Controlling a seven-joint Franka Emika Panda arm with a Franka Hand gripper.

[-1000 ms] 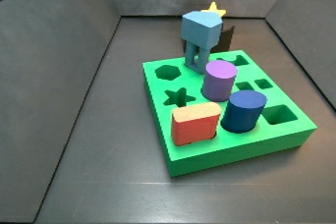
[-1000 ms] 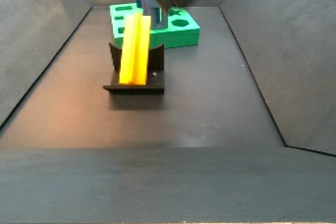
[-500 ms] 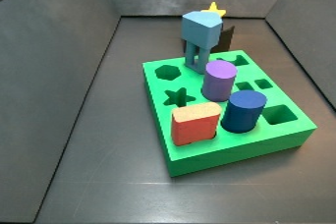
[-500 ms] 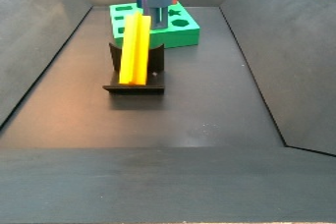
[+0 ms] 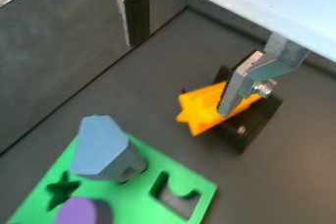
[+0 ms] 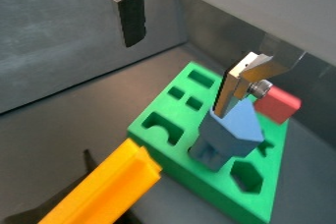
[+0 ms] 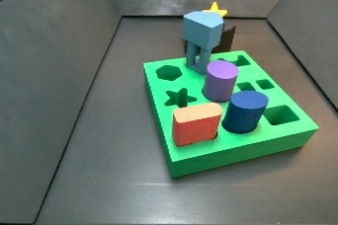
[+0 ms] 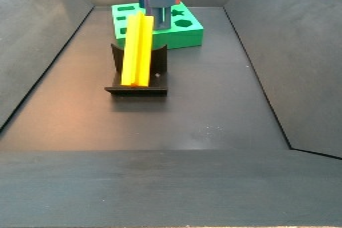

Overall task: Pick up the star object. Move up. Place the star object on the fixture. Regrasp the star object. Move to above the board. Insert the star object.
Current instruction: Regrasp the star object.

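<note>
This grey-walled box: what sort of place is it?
Probably a robot test cell: bright-green plastic board with shape-cut holes, long yellow star-shaped plastic prism on the dark fixture, open gripper above them.

The star object (image 8: 138, 50) lies aslant on the fixture (image 8: 136, 89), which stands on the floor just beside the board (image 7: 199, 162). In the board stand a legged piece (image 7: 204, 30) nearest the fixture, then two cylinders (image 7: 220, 79) (image 7: 244, 112), and a block (image 7: 196, 125) at the far edge. The gripper (image 5: 184, 71) hangs above the fixture's end, fingers wide apart, holding nothing.
</note>
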